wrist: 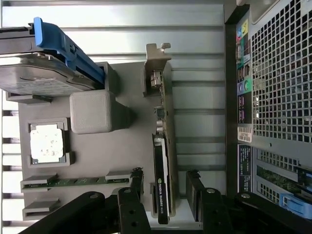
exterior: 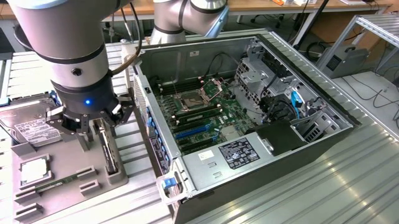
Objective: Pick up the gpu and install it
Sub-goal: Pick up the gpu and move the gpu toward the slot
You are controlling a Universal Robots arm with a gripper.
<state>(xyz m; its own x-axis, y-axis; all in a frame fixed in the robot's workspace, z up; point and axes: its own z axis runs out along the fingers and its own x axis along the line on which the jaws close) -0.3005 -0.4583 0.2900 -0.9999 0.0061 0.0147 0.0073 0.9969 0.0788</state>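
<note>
Nearest: gripper (wrist: 164,178), spread wide and holding nothing, one finger either side of the gpu (wrist: 161,161). Stands on edge in a slot of the grey holder (exterior: 62,156), lower left of the exterior frame, silvery bracket (wrist: 157,53) at the end away from the gripper. Alongside on the holder: memory stick (exterior: 59,183), processor (exterior: 34,170), hard drive (exterior: 28,123). Further right, the open computer case (exterior: 187,60). Pick-up step, seemingly, grasp not yet made. Calls for closing squarely on both faces and a straight lift.

Table (exterior: 349,182) w/ tray (exterior: 68,158), PC case (exterior: 181,58)
</note>
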